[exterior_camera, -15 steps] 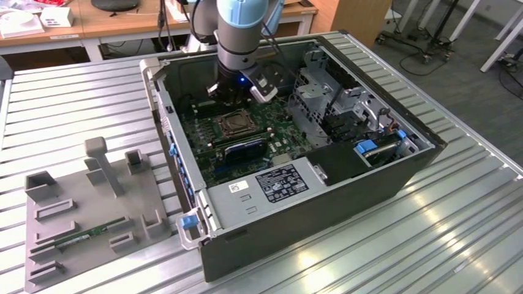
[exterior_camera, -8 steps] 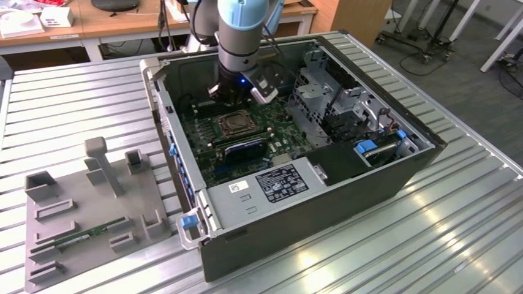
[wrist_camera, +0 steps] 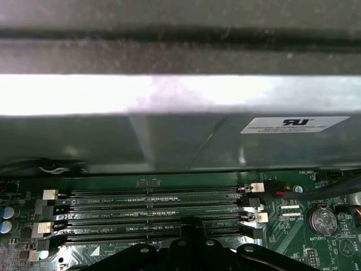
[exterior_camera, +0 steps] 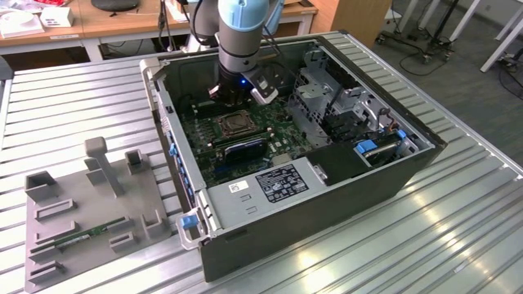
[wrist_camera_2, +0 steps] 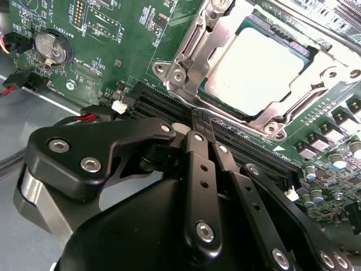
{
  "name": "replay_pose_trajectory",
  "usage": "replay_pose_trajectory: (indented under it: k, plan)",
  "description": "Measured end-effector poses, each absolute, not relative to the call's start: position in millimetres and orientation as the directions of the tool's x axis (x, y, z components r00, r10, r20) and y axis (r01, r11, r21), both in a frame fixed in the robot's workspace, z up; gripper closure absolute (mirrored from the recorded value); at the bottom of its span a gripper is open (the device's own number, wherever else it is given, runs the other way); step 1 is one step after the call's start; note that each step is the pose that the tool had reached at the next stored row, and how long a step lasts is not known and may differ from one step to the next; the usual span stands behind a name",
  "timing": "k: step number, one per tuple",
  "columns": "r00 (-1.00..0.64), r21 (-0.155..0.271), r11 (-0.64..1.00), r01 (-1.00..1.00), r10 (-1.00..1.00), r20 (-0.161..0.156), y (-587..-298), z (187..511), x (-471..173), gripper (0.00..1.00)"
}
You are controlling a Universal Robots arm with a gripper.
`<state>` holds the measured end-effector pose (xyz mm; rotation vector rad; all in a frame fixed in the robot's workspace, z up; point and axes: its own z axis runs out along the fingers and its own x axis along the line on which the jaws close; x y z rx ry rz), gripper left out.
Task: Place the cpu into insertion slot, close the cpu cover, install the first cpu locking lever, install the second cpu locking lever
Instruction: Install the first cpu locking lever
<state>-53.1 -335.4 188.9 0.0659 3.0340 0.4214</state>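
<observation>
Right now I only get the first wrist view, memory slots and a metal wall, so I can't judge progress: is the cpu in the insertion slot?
Observer: Yes; in the second wrist view the cpu lies in the insertion slot.
Operator: And the cpu cover?
Observer: The cpu cover lies down over the cpu's edges, framing its top.
Operator: Where's the hand?
Observer: In the exterior view the hand is low inside the computer case, right beside the slot.
</observation>
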Motion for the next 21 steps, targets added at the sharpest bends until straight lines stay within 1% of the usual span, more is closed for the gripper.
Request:
replay_pose_trajectory:
  k: [12,21]
  plan:
    - [-0.996,0.273,0.962,0.032,0.053,-0.07,-335.7,187.8,-52.8,0.89]
    - [-0.996,0.274,0.961,0.032,0.053,-0.07,-335.2,195.5,-52.5,0.89]
